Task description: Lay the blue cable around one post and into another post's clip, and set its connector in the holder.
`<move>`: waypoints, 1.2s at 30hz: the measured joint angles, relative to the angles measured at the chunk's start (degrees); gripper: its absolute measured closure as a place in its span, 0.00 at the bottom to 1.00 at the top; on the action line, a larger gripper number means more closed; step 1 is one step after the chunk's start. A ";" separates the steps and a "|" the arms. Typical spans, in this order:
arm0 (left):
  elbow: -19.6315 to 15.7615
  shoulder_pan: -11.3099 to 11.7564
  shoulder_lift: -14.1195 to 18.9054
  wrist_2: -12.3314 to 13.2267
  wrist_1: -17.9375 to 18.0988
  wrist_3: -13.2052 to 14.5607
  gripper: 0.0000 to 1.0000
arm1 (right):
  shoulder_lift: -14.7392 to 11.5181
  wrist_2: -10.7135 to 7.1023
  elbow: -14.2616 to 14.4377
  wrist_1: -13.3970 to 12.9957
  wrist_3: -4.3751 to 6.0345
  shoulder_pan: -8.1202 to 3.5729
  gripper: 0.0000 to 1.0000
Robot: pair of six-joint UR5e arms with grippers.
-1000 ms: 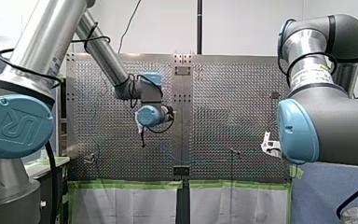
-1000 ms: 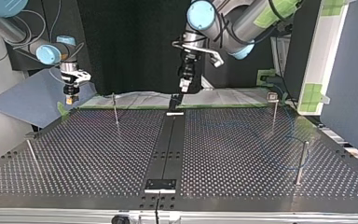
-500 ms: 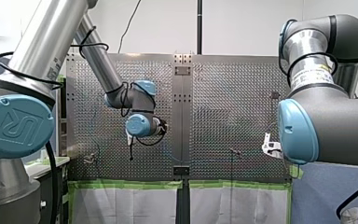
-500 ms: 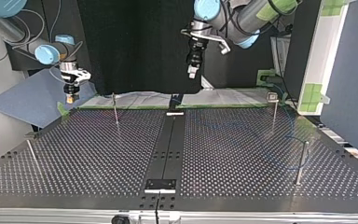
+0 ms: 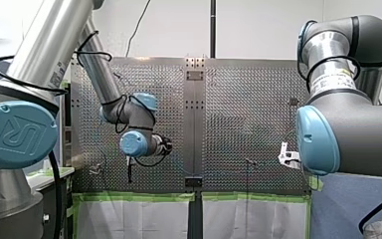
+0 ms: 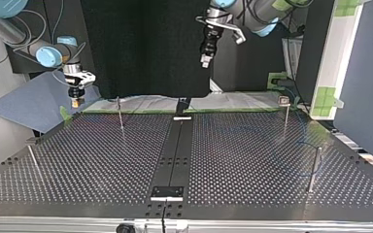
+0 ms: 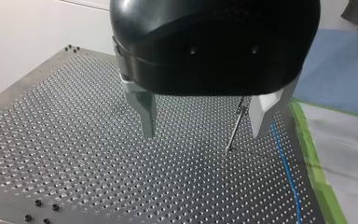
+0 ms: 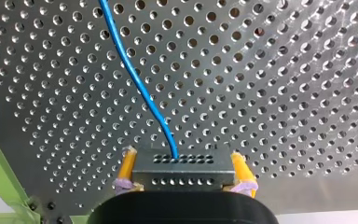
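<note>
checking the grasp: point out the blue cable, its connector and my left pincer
blue cable (image 8: pixel 136 79), right wrist view, mid run
connector (image 8: pixel 183 170), right wrist view, front face
left pincer (image 7: pixel 203 135), left wrist view, midway between fingertips

Wall (image 5: pixel 263 30): white, plain, in the front view.
Backdrop (image 6: pixel 141 48): black, beyond the tabletop (image 6: pixel 252 160) in the top view.
Tape (image 5: pixel 139 197): green, along the tabletop's edge.
Panel (image 6: pixel 364 73): grey-blue, at the top view's right.

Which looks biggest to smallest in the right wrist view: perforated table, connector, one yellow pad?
1. perforated table, fills most of the view
2. connector, close to the camera
3. yellow pad, a thin strip beside it
</note>
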 joint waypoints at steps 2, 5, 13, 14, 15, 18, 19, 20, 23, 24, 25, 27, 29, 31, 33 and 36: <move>-1.14 0.01 -0.01 0.02 0.68 -0.07 0.00 | -0.07 0.22 0.00 0.10 -0.19 -0.16 1.00; -2.52 0.01 -0.01 0.00 0.81 0.12 0.00 | -0.37 0.79 0.00 0.69 -0.85 -0.40 1.00; -4.79 0.01 -0.01 -0.03 2.19 0.31 0.00 | -3.34 1.69 0.00 4.02 -1.96 -0.59 1.00; -4.86 0.01 -0.01 -0.03 2.73 0.16 0.00 | -3.93 1.79 0.01 4.63 -1.92 -0.56 1.00; -4.89 0.02 0.00 -0.03 3.15 0.01 0.00 | -4.40 1.85 0.00 5.09 -1.83 -0.52 1.00; -4.93 0.02 -0.02 -0.07 4.55 -0.48 0.00 | -5.91 1.95 0.00 6.61 -1.29 -0.41 1.00; -4.93 0.02 -0.02 -0.11 5.01 -0.58 0.00 | -6.37 1.97 0.01 7.07 -1.20 -0.37 1.00; -4.93 0.01 -0.02 -0.26 5.56 -0.66 0.00 | -6.94 2.00 0.01 7.63 -1.18 -0.32 1.00; -4.93 0.04 -0.02 -0.66 7.03 -0.80 0.00 | -8.36 2.03 0.02 9.05 -1.60 -0.09 1.00; -4.93 0.06 -0.02 -0.74 7.47 -0.82 0.00 | -8.77 2.02 0.04 9.45 -1.77 -0.01 1.00; -4.93 0.07 -0.03 -0.79 7.91 -0.83 0.00 | -9.18 2.02 0.05 9.89 -1.92 0.07 1.00; -4.92 0.09 -0.01 -0.86 8.94 -0.82 0.00 | -10.19 2.03 0.07 10.89 -2.13 0.27 1.00; -4.92 0.12 -0.02 -0.89 9.53 -0.80 0.00 | -11.24 2.05 0.11 11.94 -2.23 0.44 1.00; -4.92 0.16 -0.02 -0.89 9.72 -0.80 0.00 | -12.03 2.07 0.32 12.70 -2.24 0.59 1.00; -4.92 0.17 -0.02 -0.86 9.79 -0.83 0.00 | -12.95 2.12 0.66 13.32 -2.19 0.83 1.00; -4.92 0.18 -0.03 -0.84 9.63 -0.85 0.00 | -14.45 2.15 1.09 14.01 -2.14 1.33 1.00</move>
